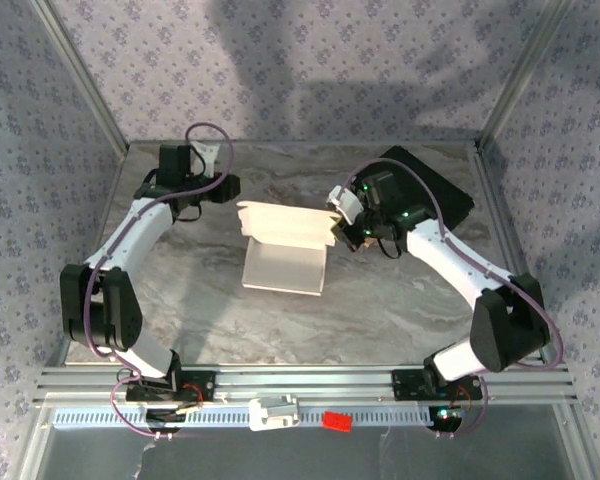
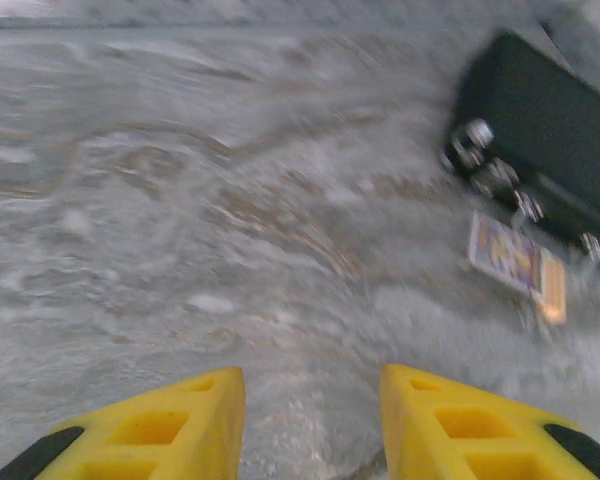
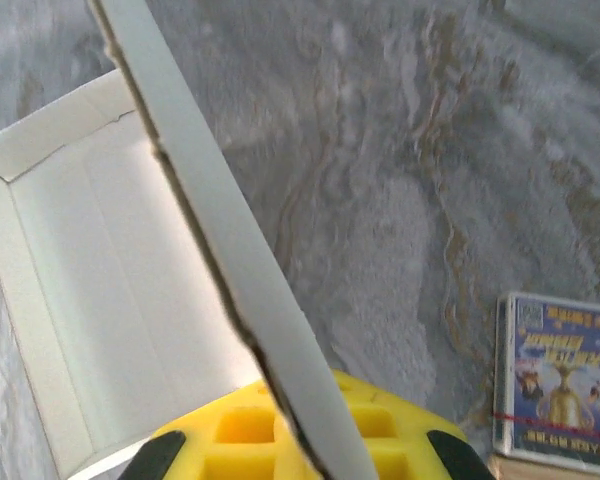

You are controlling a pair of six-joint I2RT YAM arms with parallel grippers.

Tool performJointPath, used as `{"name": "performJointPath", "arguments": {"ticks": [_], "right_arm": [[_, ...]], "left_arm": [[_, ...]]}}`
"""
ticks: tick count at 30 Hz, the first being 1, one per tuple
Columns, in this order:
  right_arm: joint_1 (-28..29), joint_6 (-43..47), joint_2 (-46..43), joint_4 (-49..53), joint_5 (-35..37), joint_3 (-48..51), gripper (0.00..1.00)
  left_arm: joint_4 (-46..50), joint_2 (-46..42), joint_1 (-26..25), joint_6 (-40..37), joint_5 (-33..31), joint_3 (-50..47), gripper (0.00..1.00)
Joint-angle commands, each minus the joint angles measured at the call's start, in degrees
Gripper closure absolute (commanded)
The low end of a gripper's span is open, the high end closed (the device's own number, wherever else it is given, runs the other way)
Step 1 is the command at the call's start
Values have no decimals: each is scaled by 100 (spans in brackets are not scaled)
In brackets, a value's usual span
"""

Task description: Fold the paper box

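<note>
Mid-table, your right gripper (image 1: 341,222) pinches the upturned far panel of the paper box (image 1: 285,265), while your left gripper (image 2: 310,375) hangs spread and empty, apart from it. One panel stands; the other walls are already folded up.

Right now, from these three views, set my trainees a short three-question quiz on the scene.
1. True or false: the left pincer holds the paper box.
2. Which grips the box's raised flap? A the left pincer; B the right pincer.
3. What lies beside the black case?
Key: 1 false; 2 B; 3 the small purple packet.
</note>
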State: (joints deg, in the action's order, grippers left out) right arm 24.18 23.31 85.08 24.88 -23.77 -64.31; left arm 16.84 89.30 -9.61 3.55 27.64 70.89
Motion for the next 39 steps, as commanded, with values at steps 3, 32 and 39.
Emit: {"name": "performJointPath", "arguments": {"ticks": [3,32,39], "right_arm": [[-396,960,728,922,-883,-813,100],[-409,1435,1696,1412,-841,-1705,100],[-421,1440,1705,1418,-856,-1725,100]], "left_arm": [[150,-174,502,-1309,1002,-304,58],[595,644,161,-3273,1567,-603,52],[402,852,304,-3156,1481,-489,51]]}}
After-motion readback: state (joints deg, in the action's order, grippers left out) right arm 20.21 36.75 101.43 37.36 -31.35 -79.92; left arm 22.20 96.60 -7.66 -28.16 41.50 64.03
